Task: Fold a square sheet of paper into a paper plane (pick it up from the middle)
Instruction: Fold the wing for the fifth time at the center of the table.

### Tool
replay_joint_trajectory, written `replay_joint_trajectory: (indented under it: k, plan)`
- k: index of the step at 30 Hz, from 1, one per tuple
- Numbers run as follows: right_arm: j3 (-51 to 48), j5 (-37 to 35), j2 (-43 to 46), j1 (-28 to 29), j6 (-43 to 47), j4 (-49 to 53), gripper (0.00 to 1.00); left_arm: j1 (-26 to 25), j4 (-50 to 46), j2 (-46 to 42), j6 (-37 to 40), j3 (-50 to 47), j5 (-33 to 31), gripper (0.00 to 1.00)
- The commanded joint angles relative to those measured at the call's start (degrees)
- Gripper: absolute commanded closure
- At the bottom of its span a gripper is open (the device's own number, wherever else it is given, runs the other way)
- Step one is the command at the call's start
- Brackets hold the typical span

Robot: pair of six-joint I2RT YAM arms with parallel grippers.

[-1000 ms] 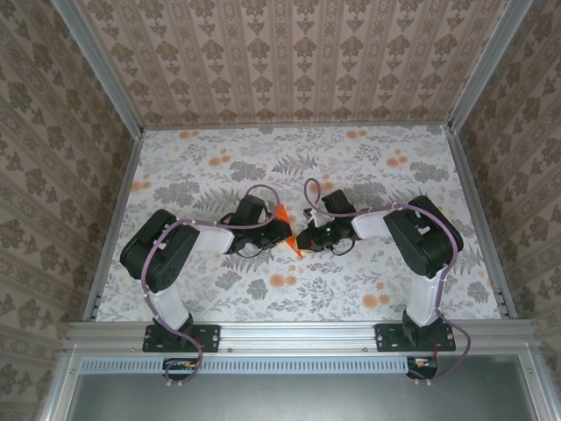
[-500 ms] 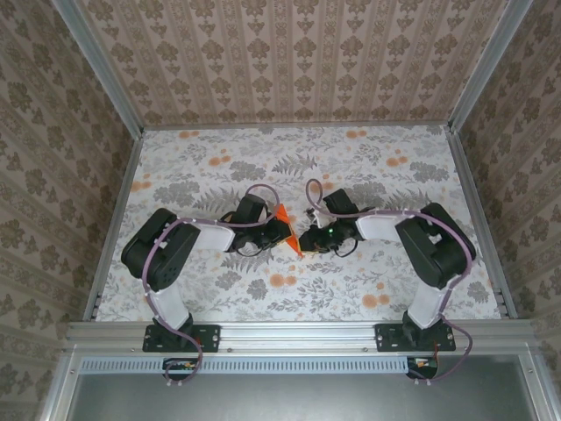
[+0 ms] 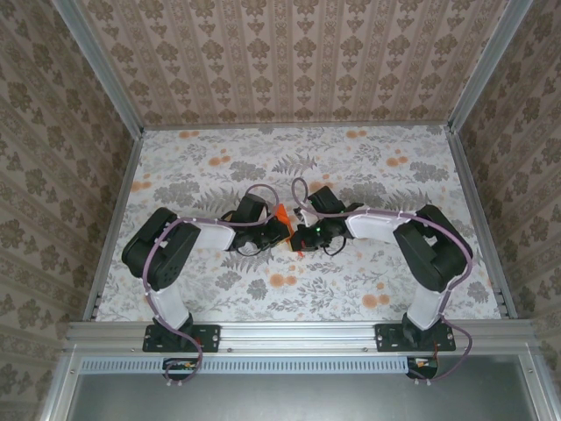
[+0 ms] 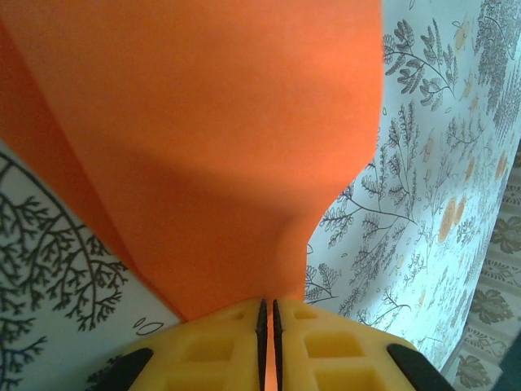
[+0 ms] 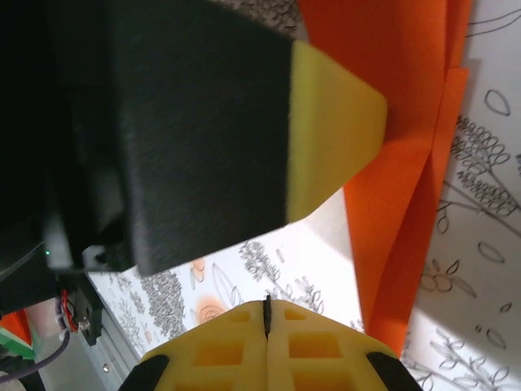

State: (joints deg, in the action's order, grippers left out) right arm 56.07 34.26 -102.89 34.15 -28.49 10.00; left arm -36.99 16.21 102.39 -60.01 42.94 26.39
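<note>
Table (image 3: 394, 289): floral print; both arms reach in to its middle.
Left gripper (image 4: 267, 314): at the table's middle, pads slightly apart at an edge of the sheet.
Right gripper (image 5: 266, 314): pads pressed together, nothing between; just beside the sheet.
Square sheet of paper (image 4: 212, 147): bright orange, folded in layers, at the table's middle.

Your desk (image 3: 219, 167) wears a pale floral cover of grey leaves and faint orange blossoms, edged by metal rails (image 3: 298, 331). At its middle you see the orange sheet of paper (image 3: 280, 216); whether it touches the cover is unclear.
</note>
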Motion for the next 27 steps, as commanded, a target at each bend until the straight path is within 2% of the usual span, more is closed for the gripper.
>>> replay_joint_trajectory:
  k: [1,13,27]
  plan:
    - [2.42,-1.84,-2.05,0.13,-0.34,2.79,1.0,0.25,-6.1,3.37,-0.05,-0.25,-3.37,0.86]
    - [4.13,-2.36,-6.16,-0.67,-0.17,3.07,1.0,0.26,-7.72,3.52,0.42,0.41,-3.45,0.87]
    - [-0.43,-0.93,-6.14,-0.84,1.06,3.68,1.0,0.65,-10.57,4.46,-0.37,0.24,-4.9,0.9]
